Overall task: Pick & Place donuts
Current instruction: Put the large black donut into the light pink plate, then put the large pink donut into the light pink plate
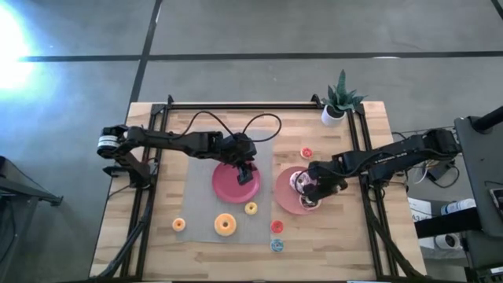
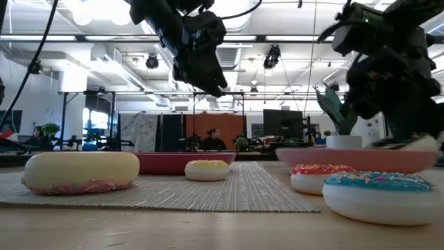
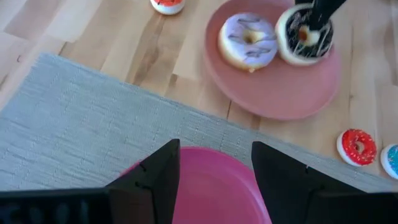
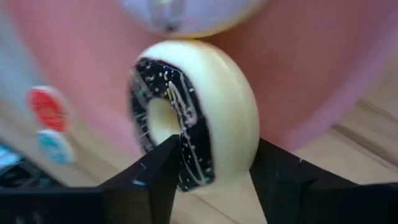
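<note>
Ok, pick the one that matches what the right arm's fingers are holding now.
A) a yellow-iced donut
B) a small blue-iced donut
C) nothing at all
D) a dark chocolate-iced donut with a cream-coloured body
D: in the right wrist view the right gripper has its fingers closed on the dark chocolate-iced donut with a cream-coloured body, over the round light pink plate.

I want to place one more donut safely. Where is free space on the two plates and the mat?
The red plate under the left gripper is bare. The grey mat has free room between that plate and the orange-pink donut. The pink plate is crowded: a pink-white donut lies there, and the right gripper holds the chocolate donut above it.
</note>
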### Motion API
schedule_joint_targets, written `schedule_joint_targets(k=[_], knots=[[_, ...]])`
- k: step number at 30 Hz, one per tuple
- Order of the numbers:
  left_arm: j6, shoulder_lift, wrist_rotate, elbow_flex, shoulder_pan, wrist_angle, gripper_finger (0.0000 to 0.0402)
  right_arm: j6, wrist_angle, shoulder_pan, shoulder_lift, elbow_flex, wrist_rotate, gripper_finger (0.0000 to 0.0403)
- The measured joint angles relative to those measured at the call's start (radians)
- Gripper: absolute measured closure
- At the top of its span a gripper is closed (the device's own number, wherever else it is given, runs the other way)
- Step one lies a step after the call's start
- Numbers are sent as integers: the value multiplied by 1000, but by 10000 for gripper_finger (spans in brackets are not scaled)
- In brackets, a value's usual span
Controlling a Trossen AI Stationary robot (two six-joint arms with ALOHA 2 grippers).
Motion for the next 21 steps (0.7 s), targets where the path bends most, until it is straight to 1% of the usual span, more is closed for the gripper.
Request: schedule_joint_targets(k=[2, 4, 7, 10, 14, 19, 21], knots=[[0, 0, 0, -10, 0, -1, 229, -16, -19, 2, -1, -1, 14, 215], [-4, 0, 0, -19, 0, -1, 229, -24, -14, 2, -6, 2, 50, 208], [-18, -3, 0, -35, 0, -2, 229, -49, -17, 2, -8, 29, 113, 202], [-15, -19, 0, -42, -2, -22, 229, -78, -20, 2, -9, 56, 148, 199], [40, -62, 0, -49, -10, -108, 229, -122, -66, 2, -8, 84, 157, 199], [101, -121, 2, -49, -16, -241, 229, -165, -183, 2, -8, 99, 161, 199], [124, -143, 25, -50, -23, -300, 229, -181, -211, 7, -10, 109, 192, 199]])
